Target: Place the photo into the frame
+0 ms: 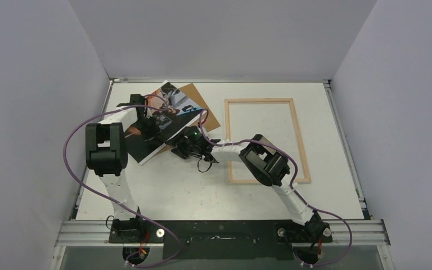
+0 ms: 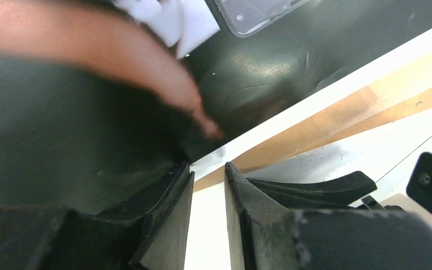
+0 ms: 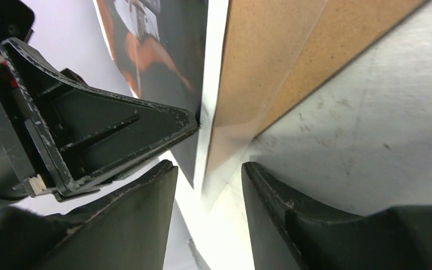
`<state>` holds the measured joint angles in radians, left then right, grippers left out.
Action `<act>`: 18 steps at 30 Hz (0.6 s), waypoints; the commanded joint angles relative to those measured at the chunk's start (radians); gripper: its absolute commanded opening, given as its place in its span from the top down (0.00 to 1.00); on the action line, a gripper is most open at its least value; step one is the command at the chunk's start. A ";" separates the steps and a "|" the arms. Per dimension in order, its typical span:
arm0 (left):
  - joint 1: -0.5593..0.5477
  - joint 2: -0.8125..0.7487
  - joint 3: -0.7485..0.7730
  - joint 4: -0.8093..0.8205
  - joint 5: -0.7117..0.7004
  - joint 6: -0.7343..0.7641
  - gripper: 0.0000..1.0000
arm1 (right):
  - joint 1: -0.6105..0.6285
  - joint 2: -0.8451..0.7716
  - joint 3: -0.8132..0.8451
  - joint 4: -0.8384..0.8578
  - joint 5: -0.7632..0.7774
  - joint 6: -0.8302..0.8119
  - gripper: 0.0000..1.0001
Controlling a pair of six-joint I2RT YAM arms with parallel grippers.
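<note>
The photo (image 1: 171, 98) lies at the far left of the tabletop (image 1: 202, 191), skewed, partly overlapping a brown hardboard sheet (image 1: 202, 104). In the right wrist view it looks bowed upward near its white border rather than flat. The frame (image 1: 259, 101) lies flat well apart to its right, and nothing shows inside its rim but the pale surface.

The left end effector (image 2: 208, 166) sits over the photo's near edge with its fingers a narrow gap apart. The white border runs up to the tips, and no clamp on the paper is visible. The right end effector (image 3: 209, 167) is about half open, and the photo's white corner lies between its 2 fingers without touching either.

By my reading the task is at its start. The print is not yet securely held, so gripping it, carrying it to the frame, squaring it to the rim and laying it inside all remain.
</note>
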<state>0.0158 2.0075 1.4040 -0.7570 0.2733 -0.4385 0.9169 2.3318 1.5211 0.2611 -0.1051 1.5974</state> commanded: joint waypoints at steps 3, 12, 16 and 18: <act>-0.001 -0.003 0.026 -0.040 0.000 0.032 0.73 | -0.054 -0.118 -0.111 -0.353 0.099 -0.231 0.51; -0.008 -0.093 -0.094 0.027 0.056 -0.017 0.71 | -0.152 -0.331 -0.164 -0.432 0.166 -0.466 0.50; -0.008 -0.175 -0.076 -0.004 0.044 -0.006 0.67 | -0.149 -0.347 -0.141 -0.440 0.169 -0.499 0.49; -0.008 -0.218 -0.097 -0.021 0.039 -0.006 0.65 | -0.158 -0.347 -0.116 -0.445 0.170 -0.521 0.49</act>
<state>0.0090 1.9236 1.3163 -0.7452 0.3180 -0.4545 0.7429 2.0457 1.3499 -0.1471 0.0353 1.1660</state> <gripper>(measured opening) 0.337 0.504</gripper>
